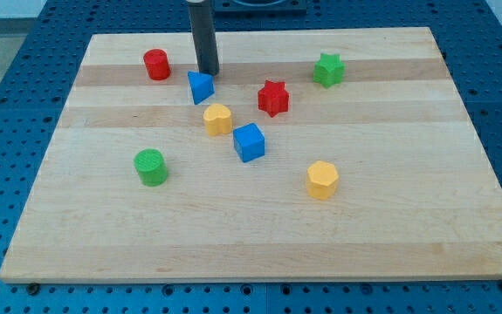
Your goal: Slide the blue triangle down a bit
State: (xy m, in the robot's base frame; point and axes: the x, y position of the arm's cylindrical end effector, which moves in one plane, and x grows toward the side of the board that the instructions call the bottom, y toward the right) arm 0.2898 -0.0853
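A pale wooden board [259, 235] on blue pegboard [6, 78]; my tip [209, 73], no hand, touches the blue triangle [200, 87].

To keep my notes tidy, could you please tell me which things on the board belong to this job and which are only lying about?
Job: blue triangle; my tip, just above it toward the view's top.

Lying about: red cylinder, yellow block, blue cube, red star, green star, green cylinder, yellow hexagon.

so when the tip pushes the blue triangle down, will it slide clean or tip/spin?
Probably slides: the blue triangle looks like a low, rigid wedge sitting flat on the smooth wooden board, so tipping seems unlikely. It may spin, since my tip sits just above its upper right rather than centred. The yellow block lies close below, so a long push could hit it.
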